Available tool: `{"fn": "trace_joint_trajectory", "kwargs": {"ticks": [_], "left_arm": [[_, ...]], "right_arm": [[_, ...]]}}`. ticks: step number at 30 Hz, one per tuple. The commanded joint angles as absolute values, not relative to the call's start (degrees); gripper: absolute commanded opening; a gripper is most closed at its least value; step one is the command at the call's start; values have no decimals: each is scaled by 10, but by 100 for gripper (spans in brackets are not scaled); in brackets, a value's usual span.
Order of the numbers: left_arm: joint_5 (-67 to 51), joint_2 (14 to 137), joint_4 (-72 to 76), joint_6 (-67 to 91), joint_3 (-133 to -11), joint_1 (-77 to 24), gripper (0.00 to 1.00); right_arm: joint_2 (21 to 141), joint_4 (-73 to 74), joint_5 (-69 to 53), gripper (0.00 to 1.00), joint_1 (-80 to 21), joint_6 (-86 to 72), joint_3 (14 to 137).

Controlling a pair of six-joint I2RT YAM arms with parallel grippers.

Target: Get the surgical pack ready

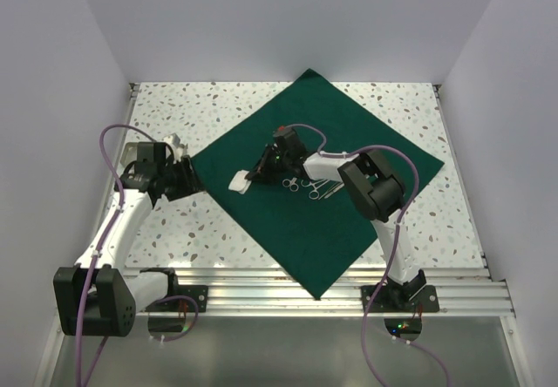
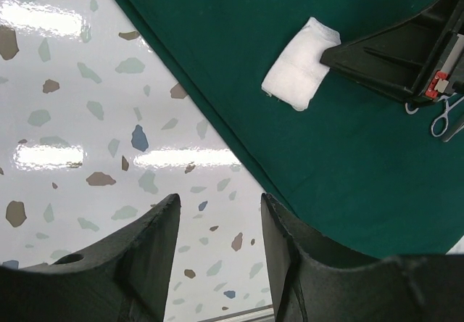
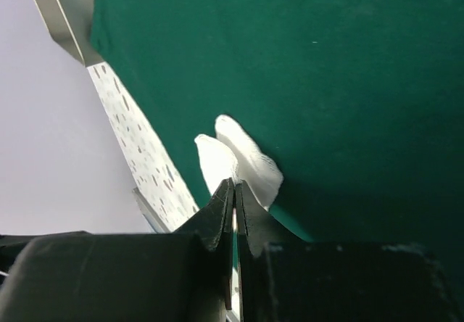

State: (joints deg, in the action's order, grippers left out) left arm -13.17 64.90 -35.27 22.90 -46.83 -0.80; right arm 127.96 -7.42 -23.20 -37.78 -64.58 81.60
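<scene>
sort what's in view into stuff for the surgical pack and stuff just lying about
For the pack: green drape, white gauze, silver instruments.
Just there: speckled table, metal rail, purple cables.

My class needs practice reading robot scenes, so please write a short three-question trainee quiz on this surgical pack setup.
1. True or false: the left gripper is open and holds nothing.
2. Which gripper pinches the gauze?
3. The instruments lie: A on the drape; B off it; C in a gripper.
Key: 1 true; 2 the right gripper; 3 A.
</scene>
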Motion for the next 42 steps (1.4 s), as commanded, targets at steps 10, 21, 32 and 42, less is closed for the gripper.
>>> {"fn": "trace_joint_trajectory", "kwargs": {"ticks": [10,21,32,42], "left_arm": [[-147,644,-324,214,-461,-11,53],[-150,643,-322,216,-455,-12,52],[-156,642,-319,217,-453,-12,52],[-158,641,-317,217,-450,-12,52]], "right_arm": [[1243,-87,-210,0,-368,-622,811],[1231,-66,-202,0,-367,-599,810],[1198,-12,-200,29,-367,-547,820],[1210,-10,-222,40,-368,-530,816]]}}
